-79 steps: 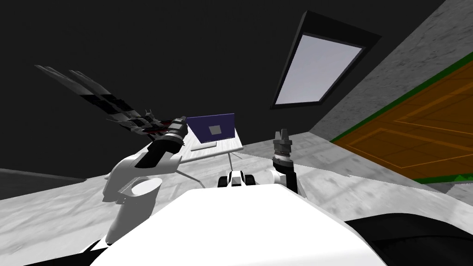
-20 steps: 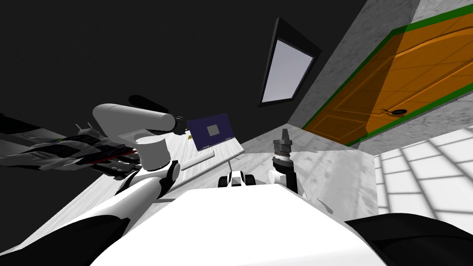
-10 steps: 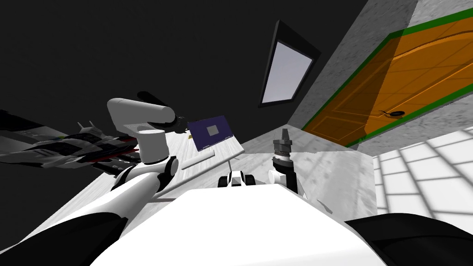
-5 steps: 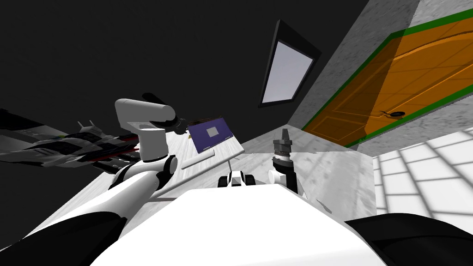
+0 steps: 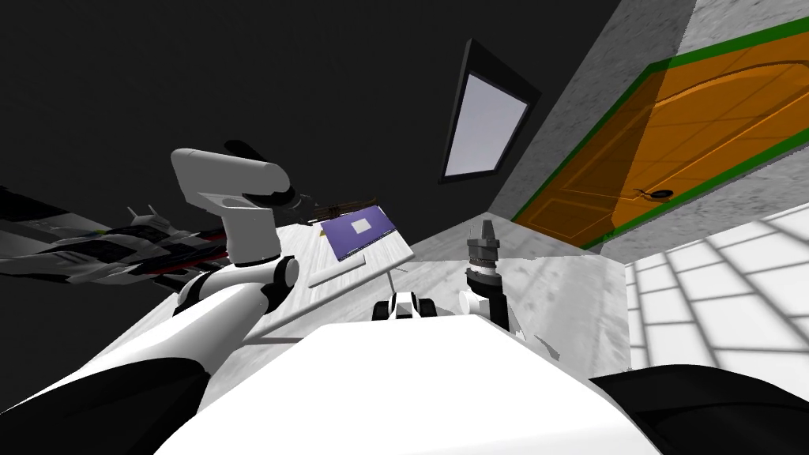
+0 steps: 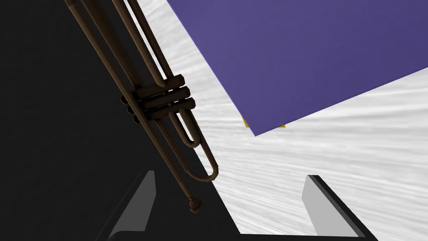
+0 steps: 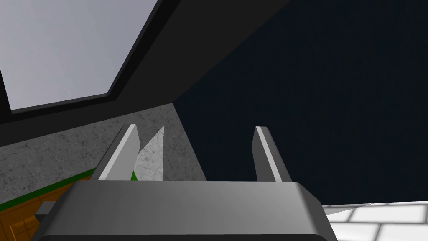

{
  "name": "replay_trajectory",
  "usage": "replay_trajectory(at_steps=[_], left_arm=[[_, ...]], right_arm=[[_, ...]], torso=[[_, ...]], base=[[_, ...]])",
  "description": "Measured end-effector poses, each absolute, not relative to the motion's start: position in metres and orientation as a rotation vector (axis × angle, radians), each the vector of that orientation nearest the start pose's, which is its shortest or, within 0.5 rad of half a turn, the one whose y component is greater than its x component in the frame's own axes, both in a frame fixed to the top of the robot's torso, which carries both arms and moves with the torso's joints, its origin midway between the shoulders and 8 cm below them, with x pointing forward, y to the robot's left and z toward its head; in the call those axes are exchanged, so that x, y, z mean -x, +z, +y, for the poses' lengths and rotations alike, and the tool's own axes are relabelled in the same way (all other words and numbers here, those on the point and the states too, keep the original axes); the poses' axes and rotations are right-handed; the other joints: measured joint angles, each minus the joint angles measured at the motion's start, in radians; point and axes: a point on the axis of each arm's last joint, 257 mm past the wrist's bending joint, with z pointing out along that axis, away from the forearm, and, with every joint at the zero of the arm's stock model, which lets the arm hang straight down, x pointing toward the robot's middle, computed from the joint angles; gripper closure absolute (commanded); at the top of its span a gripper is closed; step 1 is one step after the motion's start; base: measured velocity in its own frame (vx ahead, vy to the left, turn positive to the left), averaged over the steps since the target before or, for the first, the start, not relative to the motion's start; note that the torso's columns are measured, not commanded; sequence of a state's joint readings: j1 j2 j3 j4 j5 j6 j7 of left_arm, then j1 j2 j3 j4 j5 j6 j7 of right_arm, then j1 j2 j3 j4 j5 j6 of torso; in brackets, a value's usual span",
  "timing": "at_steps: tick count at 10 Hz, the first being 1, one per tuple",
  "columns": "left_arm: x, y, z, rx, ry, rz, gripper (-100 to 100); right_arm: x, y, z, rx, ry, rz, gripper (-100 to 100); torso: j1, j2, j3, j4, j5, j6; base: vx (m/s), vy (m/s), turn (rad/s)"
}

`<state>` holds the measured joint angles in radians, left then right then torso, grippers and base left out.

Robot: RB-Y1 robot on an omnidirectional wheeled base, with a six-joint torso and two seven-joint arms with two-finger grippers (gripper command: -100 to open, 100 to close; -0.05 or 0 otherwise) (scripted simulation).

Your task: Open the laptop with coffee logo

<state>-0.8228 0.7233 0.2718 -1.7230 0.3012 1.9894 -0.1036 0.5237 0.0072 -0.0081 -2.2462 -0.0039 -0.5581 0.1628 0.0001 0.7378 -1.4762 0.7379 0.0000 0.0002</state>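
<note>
Laptop [image 5: 359, 229] sits just left of centre in the head view, on the white table [image 5: 387, 251]. Its purple lid is tilted, with a grey square patch facing the camera. Left gripper [image 6: 229, 175] has its fingers spread over the table, and the lid's corner is ahead of them, apart. A brown trumpet [image 6: 163, 96] lies along the table edge beside the lid. A model aircraft [image 5: 118, 253] is at mid-left. Right gripper [image 7: 195, 129], right of centre, points up with its fingers spread.
</note>
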Motion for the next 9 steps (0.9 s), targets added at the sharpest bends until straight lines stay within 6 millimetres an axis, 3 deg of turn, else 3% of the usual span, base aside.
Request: replay_trajectory(at_steps=[3, 4, 9], left_arm=[[-0.503, 0.015, 0.45, 1.742, -0.291, 1.702, -100], [-0.503, 0.016, 0.45, 1.742, -0.291, 1.703, 0], [-0.503, 0.016, 0.45, 1.742, -0.291, 1.703, 0]], right_arm=[[-0.338, 0.013, -0.286, -0.6, 1.137, 0.64, 0], [-0.338, 0.013, -0.286, -0.6, 1.137, 0.64, 0], [-0.338, 0.013, -0.286, -0.6, 1.137, 0.64, 0]], torso=[[0.0, 0.0, 0.0, 0.0, 0.0, 0.0], [0.001, -0.001, 0.0, 0.0, 0.0, 0.0], [0.0, 0.0, 0.0, 0.0, 0.0, 0.0]], base=[[-0.019, -0.016, -0.018], [0.0, 0.0, 0.0], [0.0, 0.0, 0.0]])
